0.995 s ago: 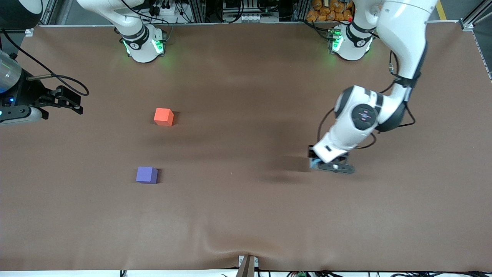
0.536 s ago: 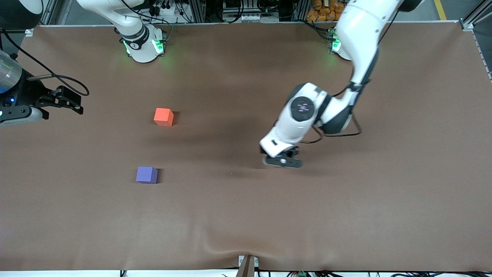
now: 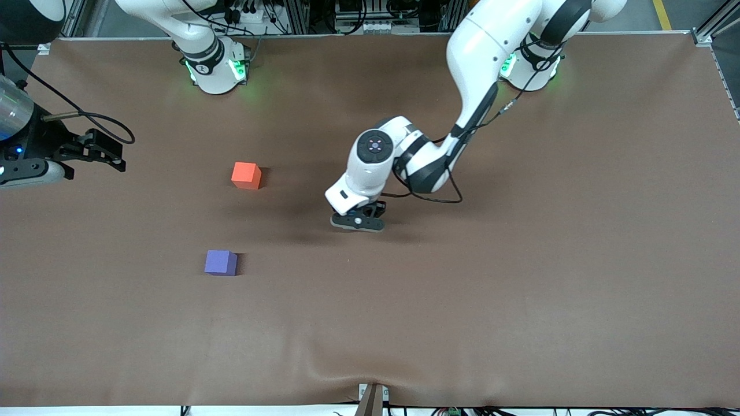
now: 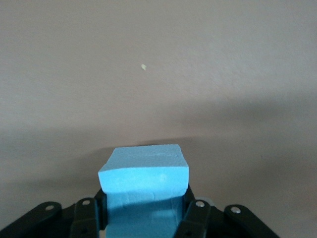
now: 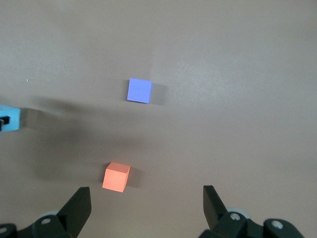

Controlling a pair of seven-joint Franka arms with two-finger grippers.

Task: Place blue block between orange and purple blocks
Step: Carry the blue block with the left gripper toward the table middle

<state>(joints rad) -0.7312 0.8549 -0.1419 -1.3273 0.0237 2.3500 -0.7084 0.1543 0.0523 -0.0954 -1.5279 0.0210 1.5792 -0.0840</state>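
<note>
Blue block (image 4: 143, 171) clamped in left tool (image 3: 358, 222) over table mid; right tool (image 5: 146, 210) waits, fully open.

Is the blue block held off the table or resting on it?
Held: the left end effector is shut on the blue block, fingers against both its sides. Whether it clears the table, cannot tell.
</note>
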